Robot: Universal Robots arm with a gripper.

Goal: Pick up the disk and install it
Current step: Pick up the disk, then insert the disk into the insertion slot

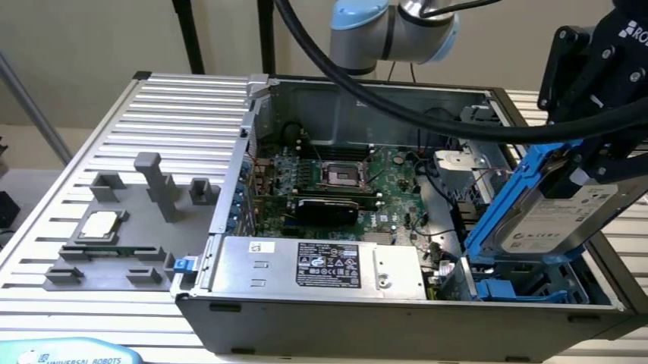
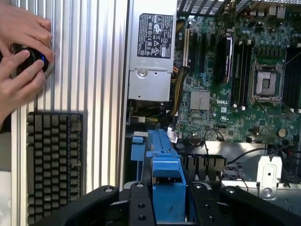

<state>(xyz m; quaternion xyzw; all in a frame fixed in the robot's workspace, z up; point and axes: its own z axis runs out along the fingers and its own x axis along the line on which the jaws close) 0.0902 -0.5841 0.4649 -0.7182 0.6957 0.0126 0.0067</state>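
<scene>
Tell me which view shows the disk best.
The exterior view: the disk shows its labelled face and blue frame, tilted above the blue drive cage. The wrist view gives just the frame's blue end, seen edge-on between the fingers of the gripper.

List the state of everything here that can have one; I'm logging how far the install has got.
disk: gripped, tilted, over the blue drive cage, not seated.
pincer: shut on the disk.
computer case: open, side panel off.
processor socket: uncovered, no cooler on it.
chip: lying flat on the grey fixture, outside the case.
</scene>
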